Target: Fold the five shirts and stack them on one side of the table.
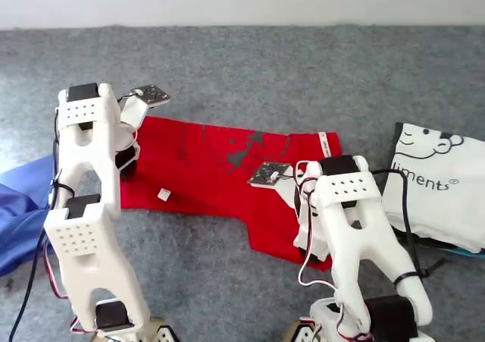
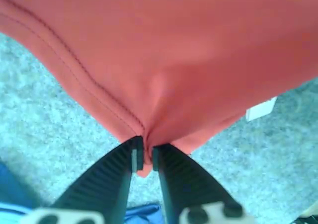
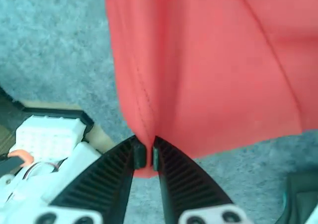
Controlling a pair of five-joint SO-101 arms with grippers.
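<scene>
Left gripper (image 2: 144,153), right gripper (image 3: 145,155) pinching red shirt (image 1: 212,167), blue cloth (image 1: 19,205) cropped

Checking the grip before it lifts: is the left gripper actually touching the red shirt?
Touching. The left wrist view shows the left gripper shut on the edge of the red shirt, with cloth pinched between its jaws.

The grey, felt-like table (image 1: 303,76) carries a red shirt (image 1: 204,167) spread across its middle, a bunched blue shirt (image 1: 19,205) at the edge on the left arm's side, and a folded white printed shirt (image 1: 439,190) topping a low stack on the right arm's side.
</scene>
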